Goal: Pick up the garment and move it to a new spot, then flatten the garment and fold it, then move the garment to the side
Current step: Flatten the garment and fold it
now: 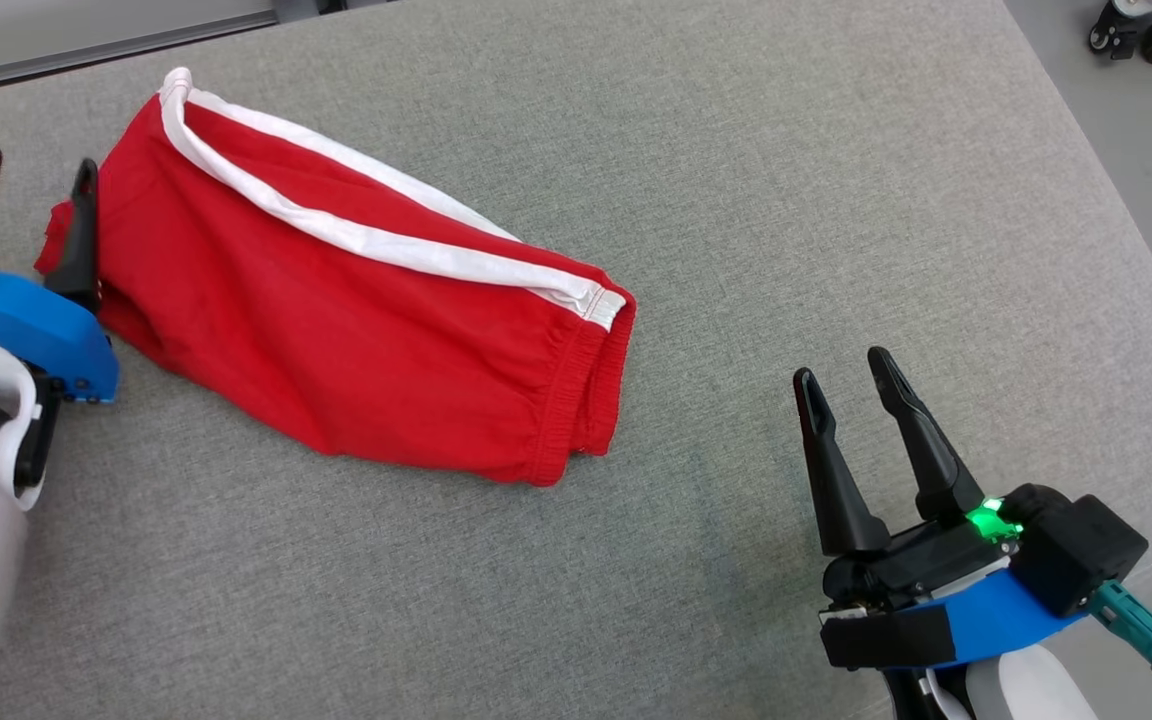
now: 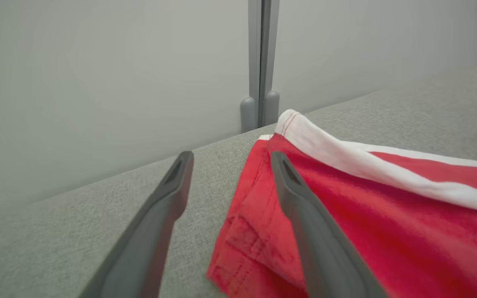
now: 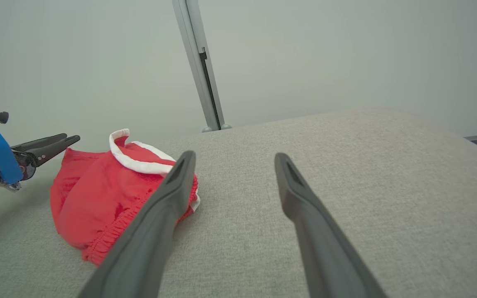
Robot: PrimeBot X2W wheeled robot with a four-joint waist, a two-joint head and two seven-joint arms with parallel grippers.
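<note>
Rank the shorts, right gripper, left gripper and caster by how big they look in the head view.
1. shorts, by far the largest.
2. right gripper.
3. left gripper, cut off by the picture's left edge, so its rank against the right one is unsure.
4. caster, smallest, far off in the top right corner.

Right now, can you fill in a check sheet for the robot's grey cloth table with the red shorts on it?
Surface: grey woven cloth tabletop, flat, no stains seen.
Job's things: red fabric shorts with white side stripe, lying loosely doubled over, towards the robot's left.
Clutter: nothing seen.
Grippers: left gripper open, one finger over the shorts' edge and the other over bare tabletop, holding nothing; right gripper open over bare tabletop, apart from the shorts.
Cables: teal plug with dark cable behind the right gripper.
Surroundings: pale wall panels with a grey post; black caster wheels on the floor beyond the table.
</note>
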